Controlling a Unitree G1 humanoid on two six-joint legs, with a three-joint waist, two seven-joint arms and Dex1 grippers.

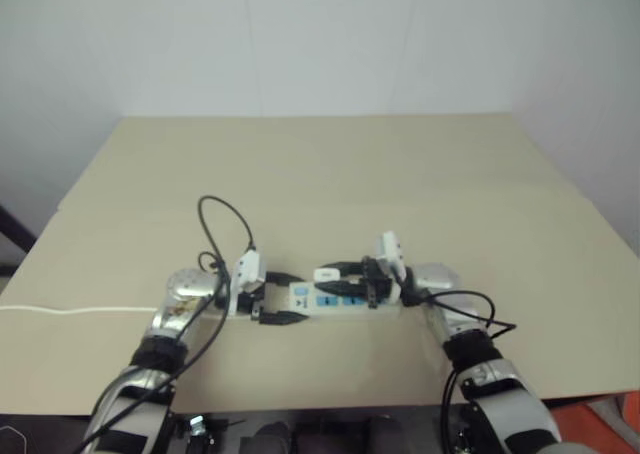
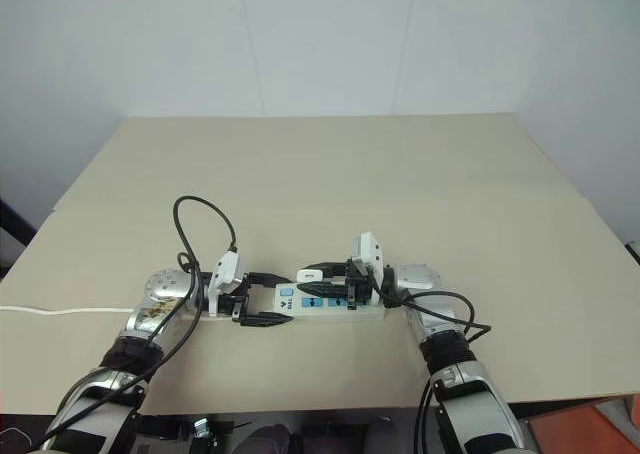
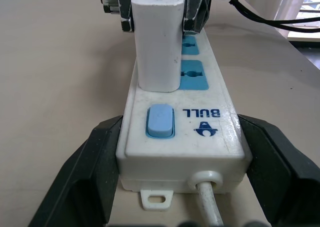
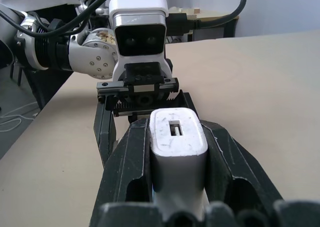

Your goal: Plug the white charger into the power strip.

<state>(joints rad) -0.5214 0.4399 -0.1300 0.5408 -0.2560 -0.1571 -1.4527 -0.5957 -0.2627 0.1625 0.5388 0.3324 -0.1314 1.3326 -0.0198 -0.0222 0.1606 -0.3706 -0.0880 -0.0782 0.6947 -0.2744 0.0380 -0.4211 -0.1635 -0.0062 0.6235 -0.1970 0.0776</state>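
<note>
Status: insertion appears largely made, though seating is not confirmed. The power strip (image 3: 182, 137) lies flat on the surface (image 1: 330, 174), near its front edge, with the switch end and cord toward my left arm. My left gripper (image 3: 182, 162) straddles that switch end, its fingers (image 3: 82, 172) pressed against both long sides, pinching the strip and bracing it. The white charger (image 3: 157, 42) stands upright on the strip over the socket next to the blue switch (image 3: 160, 121), its base meeting the strip's top face. The prongs are hidden, so I judge them to be in the socket or nearly so. My right gripper (image 4: 178, 172) pinches the charger, one finger on either side of its body, from the far end of the strip.

Remaining, by my judgement:
1. Press the charger fully home if any gap remains.
2. Release the charger with my right fingers.
3. Release the strip with my left fingers.
</note>
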